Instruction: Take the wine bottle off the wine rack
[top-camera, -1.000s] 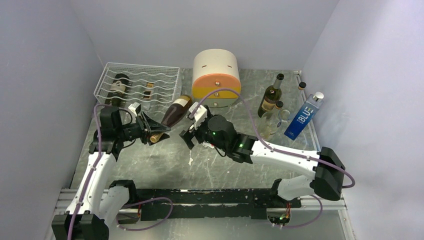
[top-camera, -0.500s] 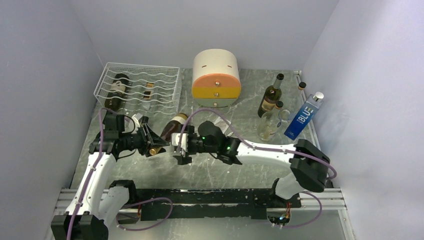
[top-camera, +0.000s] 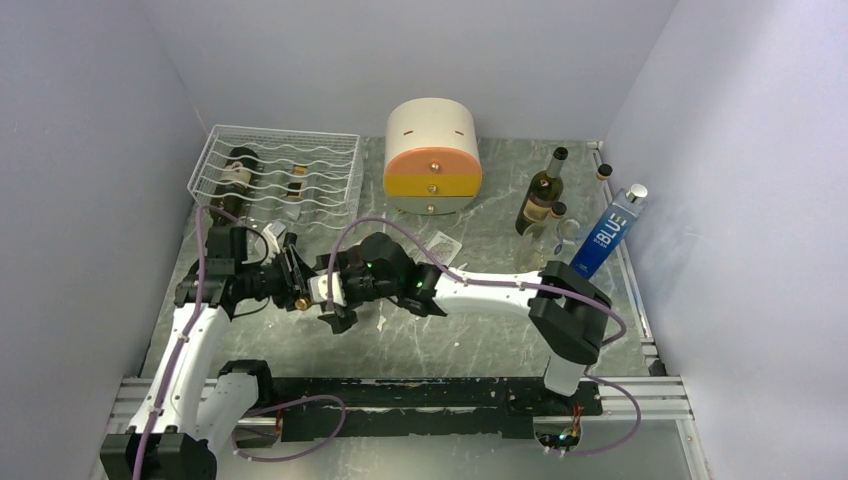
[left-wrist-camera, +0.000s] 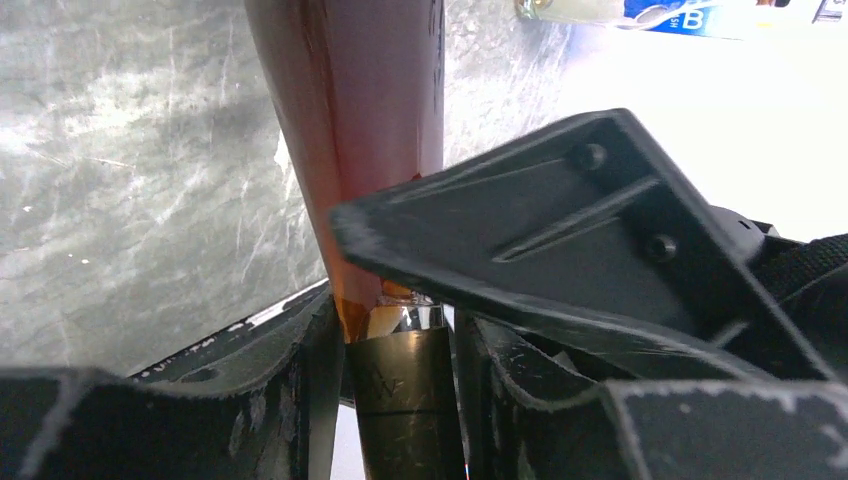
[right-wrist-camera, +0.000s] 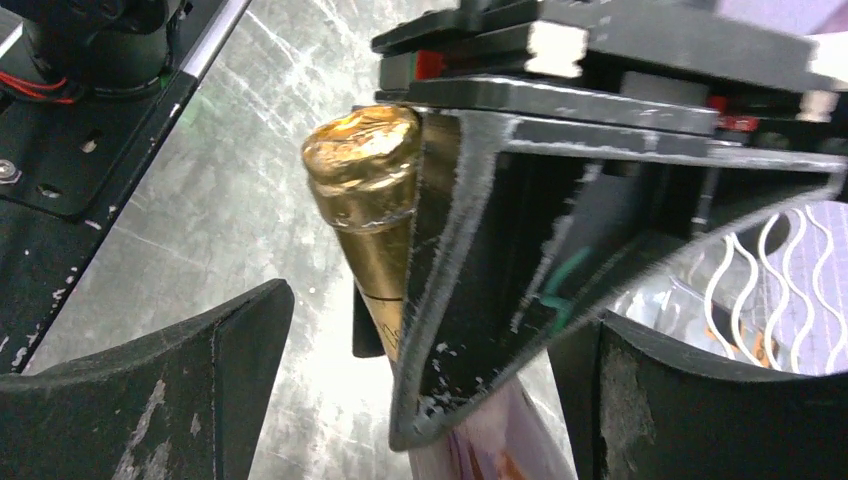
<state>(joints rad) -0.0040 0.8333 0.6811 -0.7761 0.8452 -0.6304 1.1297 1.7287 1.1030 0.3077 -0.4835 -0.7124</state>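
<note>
Now our left gripper (left-wrist-camera: 395, 365) clenches the wine bottle (left-wrist-camera: 350, 130) by its neck, our right gripper (top-camera: 330, 293) gaping around it.

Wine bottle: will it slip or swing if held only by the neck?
Probably bottom-heavy: the left gripper pinches only the neck, so the bottle may sag or pivot. The glossy foil looks slippery. It looks like glass, so likely fragile, and round, so apt to roll if laid down.
</note>
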